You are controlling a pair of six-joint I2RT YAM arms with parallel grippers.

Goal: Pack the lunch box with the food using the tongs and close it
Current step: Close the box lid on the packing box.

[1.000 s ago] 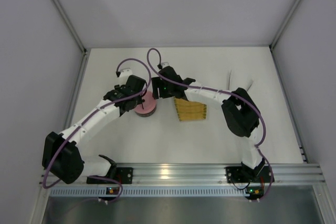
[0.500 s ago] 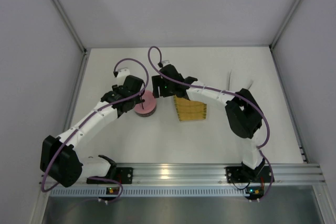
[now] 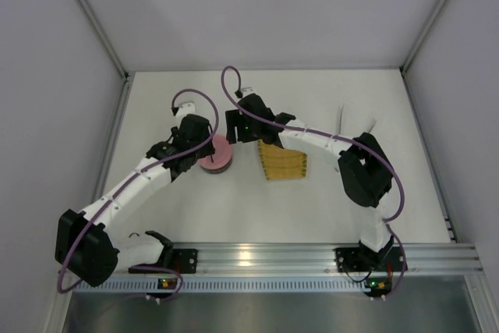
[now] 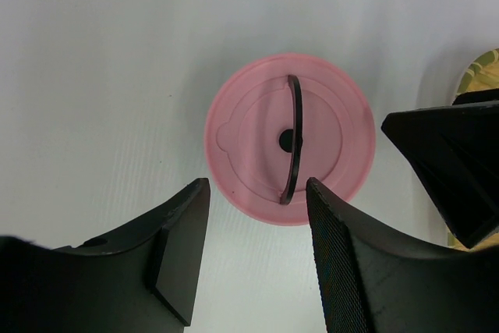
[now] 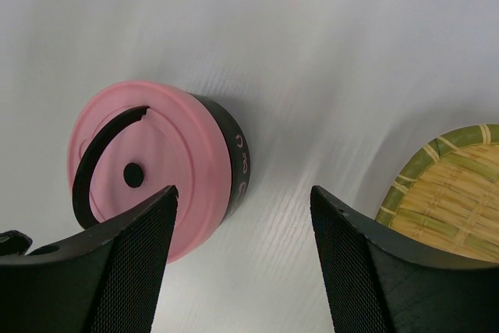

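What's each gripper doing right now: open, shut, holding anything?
Left gripper: open, holding nothing.
Right gripper: open, holding nothing.

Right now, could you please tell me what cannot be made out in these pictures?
- Food: unseen in every view; the pink lid covers the lunch box.
- Tray: cut by the right wrist view's edge; the right arm overlaps it in the top view.
- Tongs: tiny, partly behind that arm, top view.

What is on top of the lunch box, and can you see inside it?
A flat pink lid with a black curved handle covers the lunch box. Only its dark side shows below. The inside is hidden by the lid.
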